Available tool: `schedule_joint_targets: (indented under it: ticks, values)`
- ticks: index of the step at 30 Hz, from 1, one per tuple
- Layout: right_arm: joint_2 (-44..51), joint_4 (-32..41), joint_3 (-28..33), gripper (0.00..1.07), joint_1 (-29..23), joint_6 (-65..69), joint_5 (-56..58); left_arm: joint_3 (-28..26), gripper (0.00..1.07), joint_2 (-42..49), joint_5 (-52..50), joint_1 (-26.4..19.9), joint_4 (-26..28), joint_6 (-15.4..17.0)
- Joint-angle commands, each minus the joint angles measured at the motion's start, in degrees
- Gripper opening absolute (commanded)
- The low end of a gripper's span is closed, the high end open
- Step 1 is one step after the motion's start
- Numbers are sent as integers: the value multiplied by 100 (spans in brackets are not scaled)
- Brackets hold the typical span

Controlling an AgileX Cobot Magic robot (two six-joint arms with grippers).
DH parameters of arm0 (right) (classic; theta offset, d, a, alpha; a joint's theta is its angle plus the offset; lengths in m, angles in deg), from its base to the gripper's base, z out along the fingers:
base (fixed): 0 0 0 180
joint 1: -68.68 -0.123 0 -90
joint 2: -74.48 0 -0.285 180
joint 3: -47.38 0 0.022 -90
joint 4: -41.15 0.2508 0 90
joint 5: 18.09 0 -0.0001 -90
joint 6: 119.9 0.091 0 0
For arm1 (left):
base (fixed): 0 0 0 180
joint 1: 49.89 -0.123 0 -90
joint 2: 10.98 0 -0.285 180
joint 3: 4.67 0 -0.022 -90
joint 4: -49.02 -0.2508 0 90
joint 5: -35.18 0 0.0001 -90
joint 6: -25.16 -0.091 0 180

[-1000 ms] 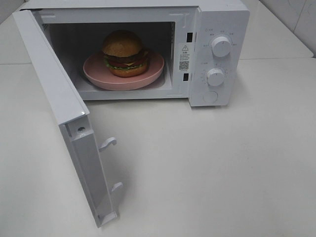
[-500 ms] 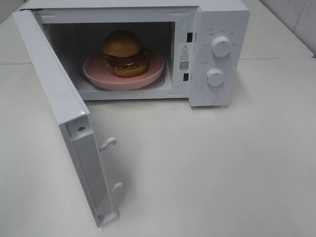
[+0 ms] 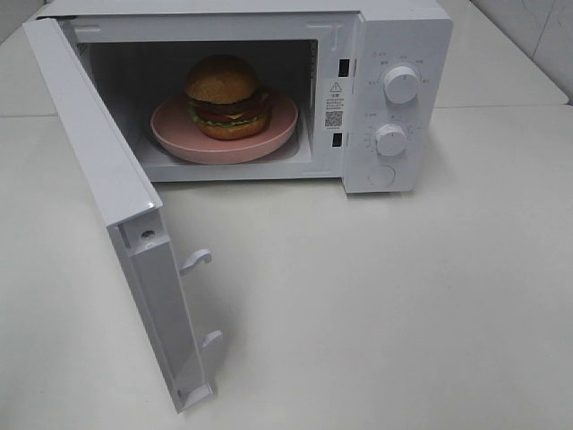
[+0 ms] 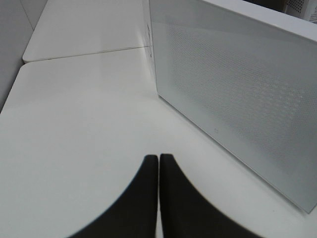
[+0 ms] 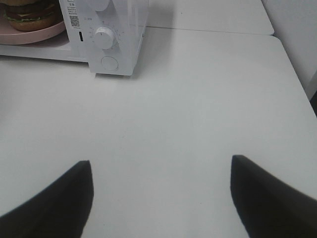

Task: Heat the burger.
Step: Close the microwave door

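Observation:
The burger [image 3: 226, 98] sits on a round pink plate [image 3: 170, 134] inside the white microwave [image 3: 403, 36], whose door [image 3: 98, 170] stands wide open toward the front left. The burger's lower part also shows in the right wrist view [image 5: 29, 15], on the plate [image 5: 34, 35]. Neither gripper shows in the high view. My left gripper [image 4: 158, 157] is shut and empty, beside the outer face of the open door [image 4: 237, 94]. My right gripper [image 5: 161, 166] is open and empty, high over the table, well in front of the microwave's control panel [image 5: 106, 37].
Two round knobs [image 3: 401, 84] [image 3: 390, 140] and a round button [image 3: 381, 176] sit on the microwave's right panel. Two door latches [image 3: 197, 260] stick out of the door's edge. A seam runs across the white table [image 3: 403, 296] behind the microwave.

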Motion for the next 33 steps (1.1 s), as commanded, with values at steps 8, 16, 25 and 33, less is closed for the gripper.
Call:
schedule_joint_targets:
  ticks: [8,16,25,33]
  values:
    - [178,-29,11,70,46,0,-52,11,0,-1083,-1793,-11,413,-40]
    - [178,-29,11,70,46,0,-52,11,0,-2378,-3014,-11,1106,-653]
    - [178,-29,11,70,46,0,-52,6,0,-4154,-4034,-11,2532,-2057]
    - [178,-29,11,70,46,0,-52,6,0,-5420,-4893,424,3655,-3231]
